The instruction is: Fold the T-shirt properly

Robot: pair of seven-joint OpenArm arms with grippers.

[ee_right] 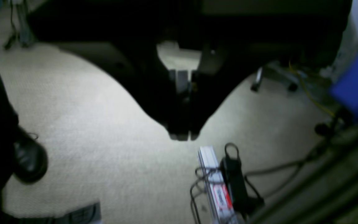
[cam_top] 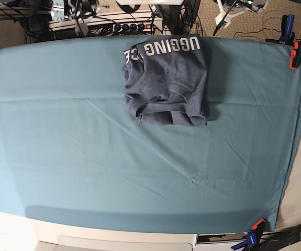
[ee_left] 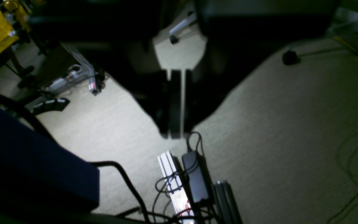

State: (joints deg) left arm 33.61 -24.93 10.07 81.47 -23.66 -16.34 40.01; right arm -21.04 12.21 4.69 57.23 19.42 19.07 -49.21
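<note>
The T-shirt (cam_top: 166, 83) is seen folded up on the teal cloth (cam_top: 87, 157), away from both grippers. The left gripper (ee_left: 176, 135) and right gripper (ee_right: 181, 137) are each shut, holding nothing.

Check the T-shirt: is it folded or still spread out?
Folded. In the base view the T-shirt is a compact bundle on the teal table cloth, layers stacked, lettering along its far edge.

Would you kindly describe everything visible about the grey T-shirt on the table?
The heathered slate-grey cotton T-shirt lies folded into a rough, slightly rumpled rectangle at the far middle of the teal table cloth. White block lettering shows along its far edge, upside down in the base view. Bunched folds sit at its near edge. Nothing touches it but the cloth.
</note>
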